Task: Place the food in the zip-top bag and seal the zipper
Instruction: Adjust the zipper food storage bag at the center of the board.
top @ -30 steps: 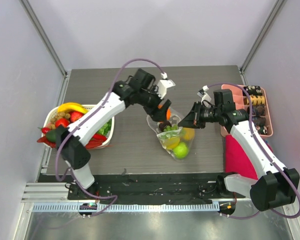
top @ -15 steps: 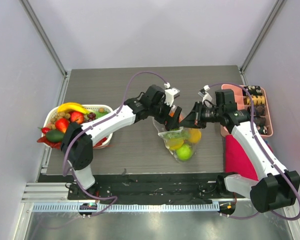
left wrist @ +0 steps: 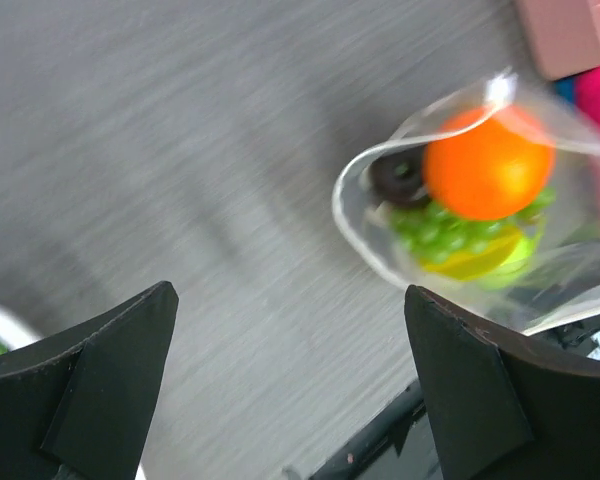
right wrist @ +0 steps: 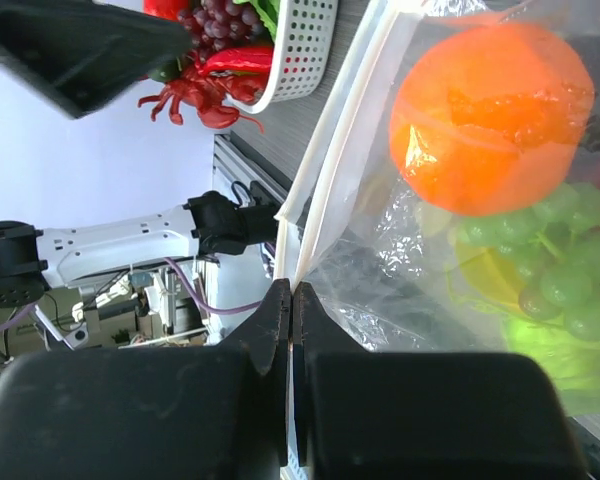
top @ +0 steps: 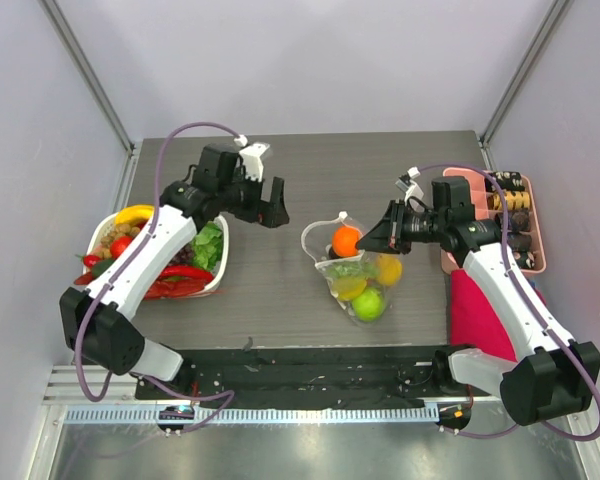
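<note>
Gripping one zip-top bag [right wrist: 372,282], right fingers [right wrist: 265,340], one orange [top: 346,241], one green apple [top: 368,303] inside

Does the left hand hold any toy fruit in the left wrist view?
No, the left hand stands wide open, and the grey wood-grain table top shows in its gap.

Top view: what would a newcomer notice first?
The clear zip-top bag at centre, mouth open, with a bright orange on top of green and yellow food; the right jaws are shut on its mouth edge. The left jaws hang open and empty near the white basket heaped with more food.
</note>
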`<state>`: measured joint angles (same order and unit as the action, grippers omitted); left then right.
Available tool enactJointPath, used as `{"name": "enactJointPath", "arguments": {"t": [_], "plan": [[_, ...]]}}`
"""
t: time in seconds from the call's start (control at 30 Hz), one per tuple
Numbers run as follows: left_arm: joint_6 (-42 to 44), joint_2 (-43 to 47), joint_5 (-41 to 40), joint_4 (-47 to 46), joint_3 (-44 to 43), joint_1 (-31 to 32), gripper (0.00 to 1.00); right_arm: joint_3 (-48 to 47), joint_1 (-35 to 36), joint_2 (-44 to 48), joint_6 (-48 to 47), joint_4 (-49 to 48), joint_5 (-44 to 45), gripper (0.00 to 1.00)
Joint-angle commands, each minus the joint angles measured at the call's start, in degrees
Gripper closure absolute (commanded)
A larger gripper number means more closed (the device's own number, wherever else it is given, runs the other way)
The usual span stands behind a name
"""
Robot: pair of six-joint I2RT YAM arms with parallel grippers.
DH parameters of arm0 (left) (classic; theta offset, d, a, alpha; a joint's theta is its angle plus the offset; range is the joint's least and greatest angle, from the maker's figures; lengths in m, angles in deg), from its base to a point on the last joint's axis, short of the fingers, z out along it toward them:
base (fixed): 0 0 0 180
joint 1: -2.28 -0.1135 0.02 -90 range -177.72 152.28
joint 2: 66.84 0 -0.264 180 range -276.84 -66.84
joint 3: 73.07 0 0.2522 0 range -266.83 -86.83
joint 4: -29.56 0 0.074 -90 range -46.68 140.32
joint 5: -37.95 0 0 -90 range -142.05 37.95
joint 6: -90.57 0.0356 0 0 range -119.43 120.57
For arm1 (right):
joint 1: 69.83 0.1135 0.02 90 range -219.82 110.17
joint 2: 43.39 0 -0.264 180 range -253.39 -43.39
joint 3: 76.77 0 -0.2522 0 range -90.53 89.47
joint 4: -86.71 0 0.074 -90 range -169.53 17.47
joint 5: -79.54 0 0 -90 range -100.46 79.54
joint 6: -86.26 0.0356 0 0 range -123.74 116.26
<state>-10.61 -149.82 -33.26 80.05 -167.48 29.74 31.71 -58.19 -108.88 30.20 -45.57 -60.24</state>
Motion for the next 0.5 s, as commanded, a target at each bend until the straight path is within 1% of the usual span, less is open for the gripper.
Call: {"name": "enactJointPath", "arguments": {"t": [0.0, 0.03, 0.1, 0.2, 0.27, 0.3, 0.4, 0.47], "plan": [[0.7, -0.9, 2.0, 7.7, 3.4, -1.4, 0.04, -0.6, 0.2, 1.4, 3.7, -7.0, -3.1, 0.99], [-0.1, -1.0, 3.0, 6.7, 4.1, -1.4, 0.05, -0.3, 0.2, 1.5, 3.8, -7.1, -3.1, 0.99], [-2.5, -2.0, 4.5, 3.4, 4.4, -1.4, 0.05, 0.1, 0.2, 1.8, 3.7, -7.0, -3.1, 0.99], [-4.5, -4.6, 7.4, -0.3, 3.7, -1.2, 0.05, 0.5, 0.2, 2.2, 3.5, -7.0, -3.1, 0.99], [-6.1, -6.7, 8.5, -1.7, 2.5, -0.9, 0.07, 0.9, 0.3, 2.3, 3.4, -6.9, -3.2, 0.99], [-7.2, -8.9, 9.9, -2.4, 2.0, -0.5, 0.09, 0.9, 0.2, 2.3, 3.4, -6.9, -3.1, 0.99], [-8.2, -13.3, 13.3, -3.4, 0.8, 1.2, 0.18, 1.0, 0.2, 2.4, 3.1, -6.7, -3.3, 0.99], [-8.1, -14.7, 14.3, -3.6, 0.7, 2.2, 0.25, 0.9, 0.2, 2.5, 3.0, -6.7, -3.5, 0.99]]}}
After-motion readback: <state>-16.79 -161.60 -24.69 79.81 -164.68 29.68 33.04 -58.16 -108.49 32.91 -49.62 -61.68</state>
